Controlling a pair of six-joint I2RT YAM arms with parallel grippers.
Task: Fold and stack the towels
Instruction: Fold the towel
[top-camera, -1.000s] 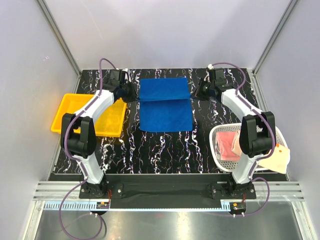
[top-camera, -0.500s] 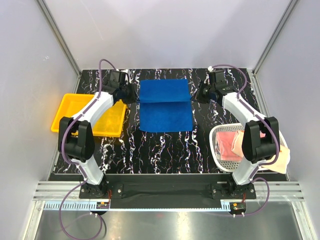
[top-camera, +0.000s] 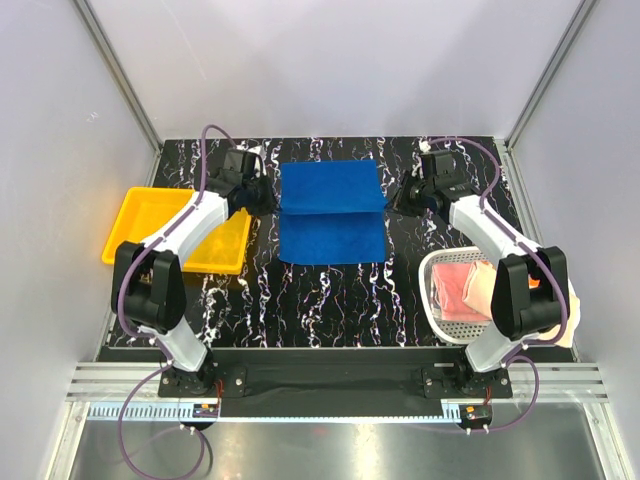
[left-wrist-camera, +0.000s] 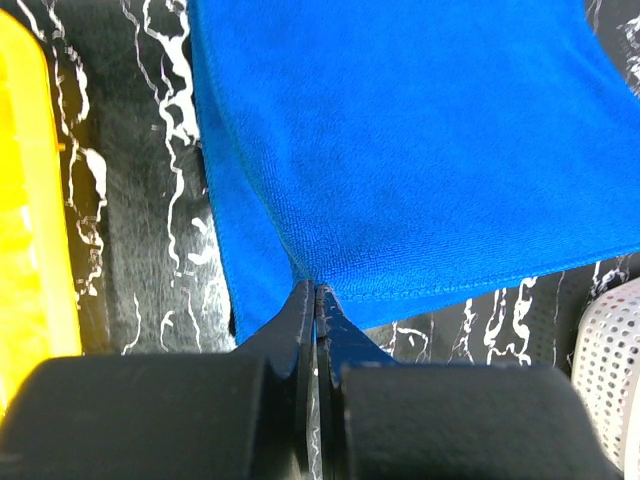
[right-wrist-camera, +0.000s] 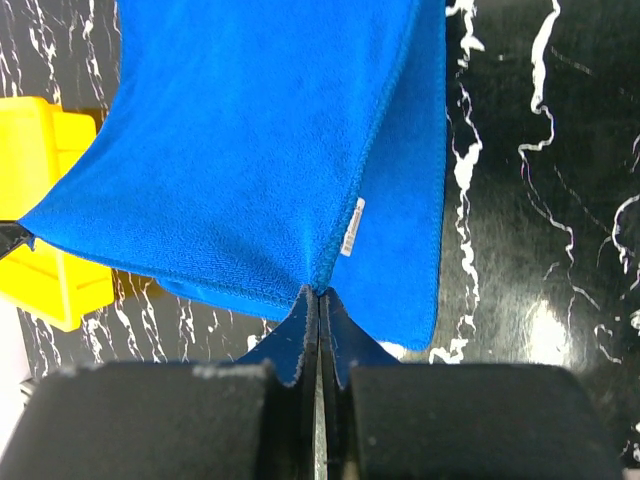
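Mid-fold on the blue towel (top-camera: 330, 235), spread at the far middle of the marbled table (top-camera: 330, 300), between the yellow tray (top-camera: 140, 215) and the white mesh basket (top-camera: 432, 300).

Left gripper (top-camera: 260, 197) clamped on one lifted corner, right gripper (top-camera: 399, 200) on the other. Fingertips pressed together in both wrist views, with only a thin nip of blue terry at the tips. In the right wrist view, pinch just beside a small white label (right-wrist-camera: 351, 226).

Against a second ago: both grippers drawn a little toward the arm bases, carrying the pinched hem along. That hem, the line across the towel in the overhead view, now nearer the front edge; upper layer longer, uncovered front strip shorter. Far boundary of the cloth also slightly nearer, rolling over as the fold advances. Front edge itself unmoved, so no dragging of the whole cloth — only the upper layer travelling over the lower one.

Reads as the first halving fold well under way but unfinished: carried hem not yet level with the near edge, nothing released. Probably calls for more travel toward the front, kept even on both sides, then lowering and letting go. Possible trouble: an uneven pull skewing the edges, or the lower layer creeping.

Plenty left — a pink towel (top-camera: 455, 285) lying unfolded in the basket, a paler cloth half hidden behind the right arm, and no stack begun.
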